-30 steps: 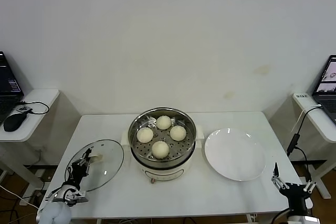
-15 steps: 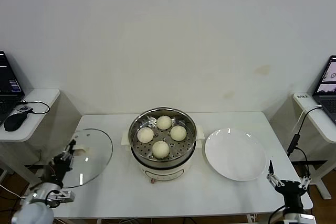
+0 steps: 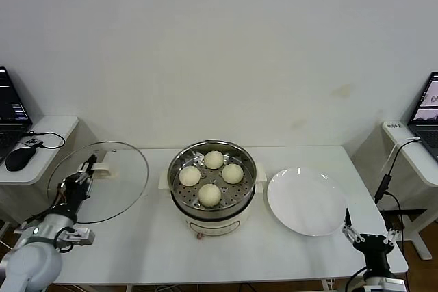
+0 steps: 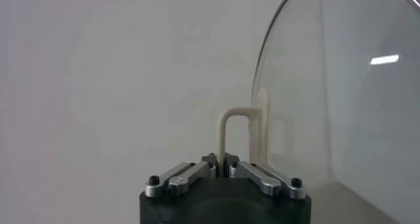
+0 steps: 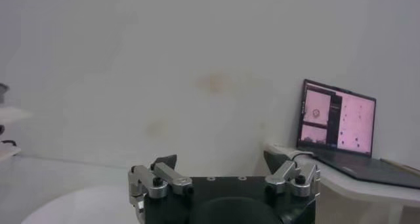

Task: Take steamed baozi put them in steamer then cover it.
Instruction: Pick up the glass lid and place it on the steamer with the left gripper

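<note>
All 4 baozi [image 3: 210, 194] sit in the steamer [image 3: 212, 181]. Left gripper [image 3: 85, 171] clamps the glass lid's [image 3: 98, 181] handle, raised; covering remains. Right gripper [image 3: 367, 239] idles, spread apart.

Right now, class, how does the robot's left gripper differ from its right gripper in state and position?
The left gripper is shut on the cream handle of the clear glass lid, held tilted above the table's left end; the right gripper is open and holds nothing. The left is raised beside the steel steamer; the right is also raised, near the round white plate. Both are well above the table top.

Four baozi [image 3: 211, 176] in the steamer [image 3: 213, 186], plate [image 3: 306, 201] on its right
</note>
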Tool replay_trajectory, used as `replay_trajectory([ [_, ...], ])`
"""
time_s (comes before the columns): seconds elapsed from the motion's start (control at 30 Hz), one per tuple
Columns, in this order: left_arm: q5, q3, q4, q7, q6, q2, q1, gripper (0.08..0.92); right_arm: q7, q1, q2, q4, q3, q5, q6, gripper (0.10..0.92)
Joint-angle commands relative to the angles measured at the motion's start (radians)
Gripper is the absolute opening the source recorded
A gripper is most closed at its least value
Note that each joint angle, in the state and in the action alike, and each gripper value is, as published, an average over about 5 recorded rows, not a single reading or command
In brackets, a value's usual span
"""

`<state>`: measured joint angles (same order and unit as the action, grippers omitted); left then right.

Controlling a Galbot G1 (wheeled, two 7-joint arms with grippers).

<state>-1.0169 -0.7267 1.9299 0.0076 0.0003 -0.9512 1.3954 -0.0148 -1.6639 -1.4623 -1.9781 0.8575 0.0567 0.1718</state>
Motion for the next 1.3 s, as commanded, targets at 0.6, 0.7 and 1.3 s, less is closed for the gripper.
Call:
replay_trajectory([
  [0.6,-0.093,0.579,0.103,0.194,0.411,-0.134,-0.329,0.14,-0.113,0.004,-0.092,0.086,-0.083,-0.303,0.084,0.823],
  [0.7,-0.17,0.616,0.087,0.238,0.424,-0.18,-0.369,0.14,-0.108,0.002,-0.087,0.094,-0.08,-0.309,0.088,0.823],
  [1.3,-0.404,0.742,-0.06,0.312,0.433,-0.427,-0.471,0.14,-0.098,-0.006,-0.092,0.115,-0.095,-0.325,0.111,0.823],
])
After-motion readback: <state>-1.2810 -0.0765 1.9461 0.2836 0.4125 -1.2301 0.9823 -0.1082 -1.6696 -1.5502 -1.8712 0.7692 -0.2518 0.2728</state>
